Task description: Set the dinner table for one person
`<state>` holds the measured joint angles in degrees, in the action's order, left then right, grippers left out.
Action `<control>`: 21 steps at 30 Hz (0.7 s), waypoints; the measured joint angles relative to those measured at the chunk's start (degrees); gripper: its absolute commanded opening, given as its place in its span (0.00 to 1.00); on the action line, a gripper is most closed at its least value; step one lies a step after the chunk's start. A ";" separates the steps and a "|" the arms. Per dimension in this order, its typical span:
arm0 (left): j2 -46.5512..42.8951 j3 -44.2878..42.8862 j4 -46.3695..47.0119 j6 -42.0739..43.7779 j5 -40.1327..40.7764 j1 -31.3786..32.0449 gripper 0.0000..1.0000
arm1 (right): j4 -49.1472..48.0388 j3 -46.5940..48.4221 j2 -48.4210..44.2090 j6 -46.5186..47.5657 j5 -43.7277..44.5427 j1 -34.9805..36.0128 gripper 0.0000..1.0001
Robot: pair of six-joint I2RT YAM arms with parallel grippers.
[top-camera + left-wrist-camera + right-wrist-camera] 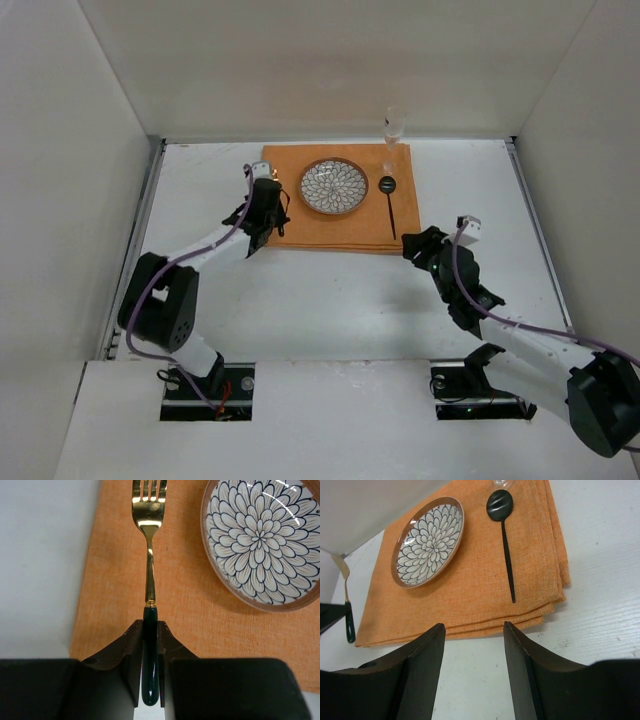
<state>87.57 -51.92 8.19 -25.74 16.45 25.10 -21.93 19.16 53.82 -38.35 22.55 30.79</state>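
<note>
An orange folded mat (345,220) lies on the white dinner table (330,300). On the mat sit a flower-patterned plate (333,186), a black spoon (389,205) to its right, and a clear glass (394,128) at the far right corner. My left gripper (257,222) is shut on the dark handle of a gold fork (149,555), which points away over the mat's left edge (100,580), left of the plate (262,540). My right gripper (472,630) is open and empty over bare table just in front of the mat (470,595); plate (427,542) and spoon (504,540) lie beyond.
Metal rails (150,200) run along the table's side edges. White walls enclose the table on three sides. The arm bases (205,385) sit at the near edge.
</note>
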 measured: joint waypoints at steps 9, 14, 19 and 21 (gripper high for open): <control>15.87 -14.40 1.03 5.95 -8.41 -3.78 0.00 | -0.28 0.31 0.79 0.24 -0.02 0.07 0.57; 21.35 -17.66 0.74 6.93 -11.47 -6.12 0.00 | -0.42 0.42 1.14 0.44 -0.02 0.07 0.58; 24.57 -18.64 0.07 7.54 -12.87 -7.45 0.02 | -0.55 0.63 1.14 0.61 -0.02 0.07 0.58; 25.31 -18.84 -0.02 7.74 -13.29 -7.50 0.05 | -0.57 0.63 1.14 0.61 -0.02 0.07 0.58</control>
<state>112.88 -70.76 8.16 -18.00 3.16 17.61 -22.50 19.79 54.96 -37.74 22.52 30.85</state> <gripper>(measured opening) 0.109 0.579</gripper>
